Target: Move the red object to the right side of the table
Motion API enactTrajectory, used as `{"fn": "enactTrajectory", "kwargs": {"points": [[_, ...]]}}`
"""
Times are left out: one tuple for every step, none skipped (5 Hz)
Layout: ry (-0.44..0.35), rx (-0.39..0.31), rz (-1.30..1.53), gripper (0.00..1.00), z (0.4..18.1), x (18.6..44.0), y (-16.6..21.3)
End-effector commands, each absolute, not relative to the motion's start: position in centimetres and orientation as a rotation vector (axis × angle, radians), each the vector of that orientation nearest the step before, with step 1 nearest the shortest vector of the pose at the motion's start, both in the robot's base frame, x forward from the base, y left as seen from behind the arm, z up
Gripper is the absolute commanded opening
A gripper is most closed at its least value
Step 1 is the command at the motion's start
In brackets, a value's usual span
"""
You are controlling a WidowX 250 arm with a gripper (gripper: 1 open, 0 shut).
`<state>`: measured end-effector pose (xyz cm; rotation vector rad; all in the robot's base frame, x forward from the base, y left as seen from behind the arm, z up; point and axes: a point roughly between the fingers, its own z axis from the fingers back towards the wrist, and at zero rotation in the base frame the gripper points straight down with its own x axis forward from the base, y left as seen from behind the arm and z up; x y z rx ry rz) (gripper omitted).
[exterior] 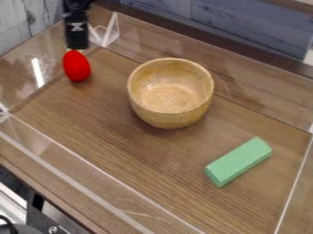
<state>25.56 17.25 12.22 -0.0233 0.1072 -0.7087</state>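
Now lining up on the strawberry (79,67)
Tool (76,43) spread just behind it; next, probably, lower and pinch.

The table (116,151) is of dark brown wood. Directly on it, the red object (77,67) lies at the far left, the bowl (170,93) right of it, and the green block (239,162) at the near right.

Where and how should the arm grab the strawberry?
Probably best to grip the strawberry's wide red middle, coming from above with fingers on both flanks: it looks rounded and lies lengthwise, leaves pointing away from the camera.
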Motion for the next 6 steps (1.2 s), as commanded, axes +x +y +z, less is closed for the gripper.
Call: {"fn": "enactTrajectory", "kwargs": {"points": [[0.075,0.027,-0.778,1.00,12.9,25.5,21.0],[0.069,0.014,-0.832,1.00,12.2,25.6,21.5],[0.061,-0.003,-0.886,1.00,11.3,26.1,21.5],[0.049,-0.016,-0.921,0.00,10.4,26.9,21.5],[0.031,-0.033,-0.994,0.00,9.4,27.5,21.3],[0.020,-0.055,-1.057,0.00,8.3,27.9,21.3]]}}
